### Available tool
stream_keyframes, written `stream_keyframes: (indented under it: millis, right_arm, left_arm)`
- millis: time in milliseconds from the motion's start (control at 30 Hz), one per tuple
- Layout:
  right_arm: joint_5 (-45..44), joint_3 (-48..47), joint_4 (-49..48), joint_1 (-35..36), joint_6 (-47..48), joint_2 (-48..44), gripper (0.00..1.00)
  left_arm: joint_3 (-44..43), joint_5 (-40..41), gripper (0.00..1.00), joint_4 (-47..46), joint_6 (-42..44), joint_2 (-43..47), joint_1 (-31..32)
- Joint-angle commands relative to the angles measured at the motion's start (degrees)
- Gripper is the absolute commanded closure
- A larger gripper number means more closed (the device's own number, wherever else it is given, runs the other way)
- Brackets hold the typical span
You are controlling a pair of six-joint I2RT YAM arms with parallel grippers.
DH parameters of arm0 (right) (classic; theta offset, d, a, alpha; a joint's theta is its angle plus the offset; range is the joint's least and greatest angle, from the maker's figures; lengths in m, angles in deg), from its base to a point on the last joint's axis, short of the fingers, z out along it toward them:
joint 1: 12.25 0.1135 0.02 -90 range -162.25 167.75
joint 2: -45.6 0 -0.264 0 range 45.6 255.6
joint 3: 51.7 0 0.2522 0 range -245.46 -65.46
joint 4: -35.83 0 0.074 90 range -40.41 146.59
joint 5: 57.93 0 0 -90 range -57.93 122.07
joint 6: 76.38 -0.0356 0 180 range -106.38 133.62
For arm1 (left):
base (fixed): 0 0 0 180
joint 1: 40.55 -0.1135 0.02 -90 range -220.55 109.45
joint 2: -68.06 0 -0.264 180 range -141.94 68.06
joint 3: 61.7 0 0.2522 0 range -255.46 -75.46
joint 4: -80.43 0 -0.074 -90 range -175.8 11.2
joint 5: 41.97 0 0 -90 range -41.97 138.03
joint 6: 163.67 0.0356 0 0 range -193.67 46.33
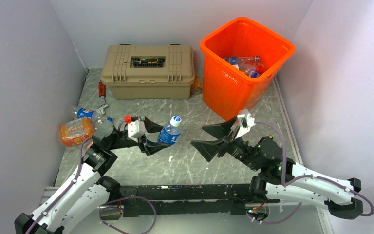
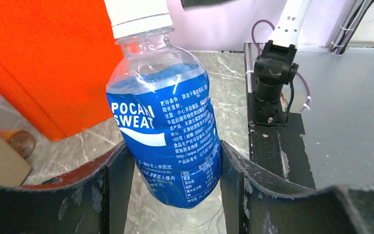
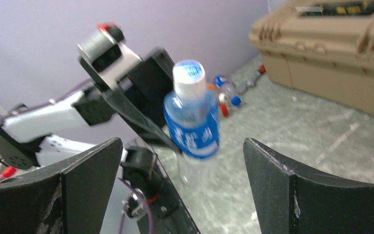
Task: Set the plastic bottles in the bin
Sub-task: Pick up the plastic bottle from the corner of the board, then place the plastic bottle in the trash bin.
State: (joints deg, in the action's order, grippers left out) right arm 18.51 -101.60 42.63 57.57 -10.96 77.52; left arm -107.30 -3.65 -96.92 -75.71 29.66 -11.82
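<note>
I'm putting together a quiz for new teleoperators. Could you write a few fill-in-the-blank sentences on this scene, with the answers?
The left gripper is shut on a blue-labelled bottle with a ____ cap. The right gripper, holding nothing, stands ____. Several bottles already lie inside the ____ bin. In the top view the tan toolbox stands to the bin's ____.
Missing words: white; open; orange; left.

Readable text: one bottle label.
The blue-labelled bottle reads "POCARI SWEAT" in white, with small Chinese print beside it; the orange bin carries illegible white lettering.
</note>
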Motion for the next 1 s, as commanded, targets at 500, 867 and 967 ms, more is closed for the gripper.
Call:
stream_keyframes:
  millis: [500, 867, 967]
  right_arm:
    - [-1.01, -22.29, 1.15, 0.05, 3.97, 23.75, 0.13]
    - [-2.88, -22.29, 1.59, -0.10, 1.81, 25.75, 0.50]
    - [-1.89, -21.67, -0.63, -0.29, 0.82, 26.54, 0.52]
  left_arm:
    - [-1.48, 2.57, 0.84, -1.19, 5.89, 1.87, 3.79]
    - [-1.72, 3.30, 0.86, -0.86, 5.62, 2.58, 3.87]
    - [-1.74, 3.21, 0.86, -0.85, 5.43, 2.75, 3.92]
